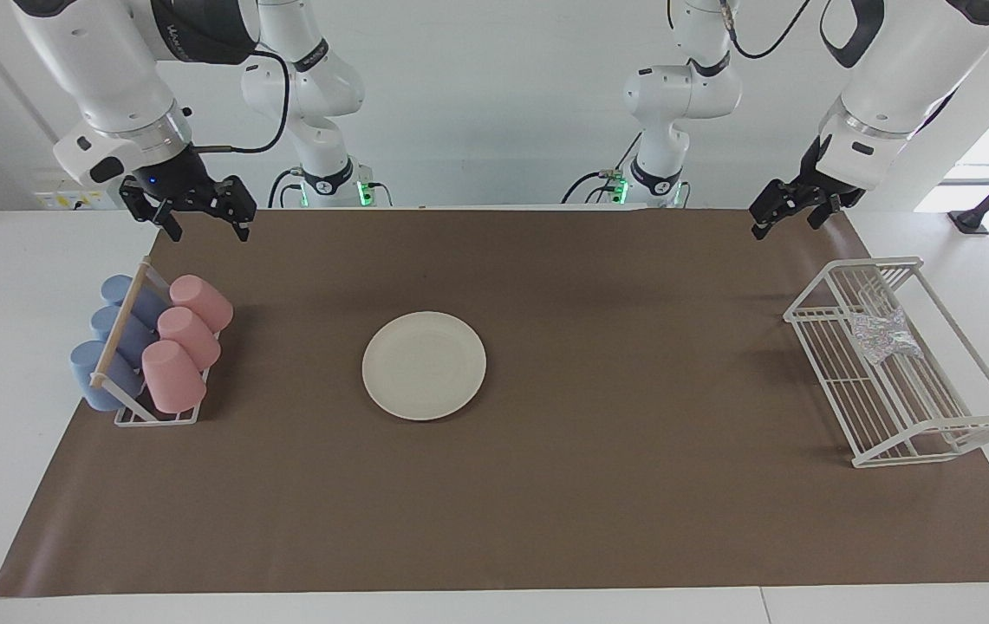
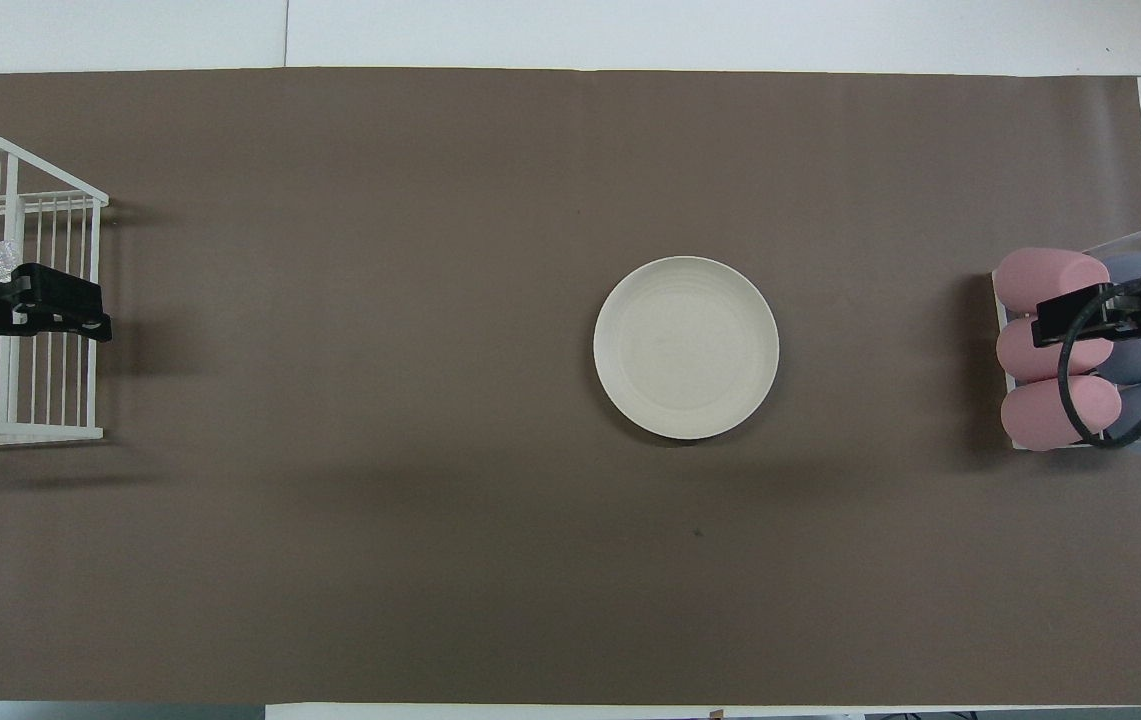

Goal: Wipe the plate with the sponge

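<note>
Near the middle of the brown mat (image 1: 633, 485) sits the plate (image 1: 424, 366), open mat on every side. Toward the left arm's end, the sponge (image 1: 882, 337) lies in the white wire rack (image 1: 910, 433); the left gripper (image 1: 784, 211) hangs above that end of the mat, jaws apart, empty. At the right arm's end, the right gripper (image 1: 202, 214) waits above the cup rack (image 1: 156, 416), jaws apart.

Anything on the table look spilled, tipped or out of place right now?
Nothing stands out. The cream-white round plate lies flat on the brown mat, and the crinkly silvery sponge sits in the white wire rack.
</note>
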You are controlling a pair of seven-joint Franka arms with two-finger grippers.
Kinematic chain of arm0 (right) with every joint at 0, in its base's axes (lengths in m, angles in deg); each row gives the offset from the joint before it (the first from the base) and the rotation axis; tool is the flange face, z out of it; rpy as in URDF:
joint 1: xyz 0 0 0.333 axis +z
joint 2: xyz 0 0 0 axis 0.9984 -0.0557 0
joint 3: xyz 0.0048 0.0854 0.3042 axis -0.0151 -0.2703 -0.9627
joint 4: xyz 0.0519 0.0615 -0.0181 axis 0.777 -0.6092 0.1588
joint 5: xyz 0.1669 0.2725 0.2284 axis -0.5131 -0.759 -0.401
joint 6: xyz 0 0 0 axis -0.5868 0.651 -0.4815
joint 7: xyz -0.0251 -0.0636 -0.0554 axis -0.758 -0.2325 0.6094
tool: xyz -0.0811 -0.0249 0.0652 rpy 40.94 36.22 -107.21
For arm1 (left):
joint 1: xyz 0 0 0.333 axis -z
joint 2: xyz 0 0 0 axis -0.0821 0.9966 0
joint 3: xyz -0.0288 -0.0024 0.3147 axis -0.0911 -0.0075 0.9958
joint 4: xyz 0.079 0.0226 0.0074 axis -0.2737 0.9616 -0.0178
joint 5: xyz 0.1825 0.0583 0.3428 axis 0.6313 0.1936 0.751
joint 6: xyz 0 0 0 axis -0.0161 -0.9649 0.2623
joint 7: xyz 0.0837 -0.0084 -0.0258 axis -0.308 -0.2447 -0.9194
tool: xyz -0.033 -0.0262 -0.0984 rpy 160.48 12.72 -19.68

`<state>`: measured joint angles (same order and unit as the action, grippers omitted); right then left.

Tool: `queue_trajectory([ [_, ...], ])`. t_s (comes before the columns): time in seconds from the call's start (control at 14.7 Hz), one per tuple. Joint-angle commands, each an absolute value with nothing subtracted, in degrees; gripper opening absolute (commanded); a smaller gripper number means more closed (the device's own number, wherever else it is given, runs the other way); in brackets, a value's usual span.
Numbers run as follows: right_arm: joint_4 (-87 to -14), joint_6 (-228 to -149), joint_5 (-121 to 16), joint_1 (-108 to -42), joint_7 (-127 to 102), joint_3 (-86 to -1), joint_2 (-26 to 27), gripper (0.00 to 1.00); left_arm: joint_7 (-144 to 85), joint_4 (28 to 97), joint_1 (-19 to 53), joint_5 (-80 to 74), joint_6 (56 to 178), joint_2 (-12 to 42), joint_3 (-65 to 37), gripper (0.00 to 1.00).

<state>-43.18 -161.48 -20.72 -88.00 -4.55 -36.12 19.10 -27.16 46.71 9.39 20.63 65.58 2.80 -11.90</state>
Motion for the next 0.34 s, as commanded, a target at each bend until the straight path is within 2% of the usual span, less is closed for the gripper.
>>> queue_trajectory([
  [0.0,-43.2,-160.6,-19.8,-89.0,-3.6,-37.0,19.5,1.0,-26.1,46.2,8.1,19.7,65.3,3.0,-12.7,1.0],
  [0.27,-43.2,-160.7,-19.8,-89.0,-3.6,-37.1,19.5,1.0,-26.1,46.2,8.1,19.7,65.1,3.0,-12.7,1.0],
])
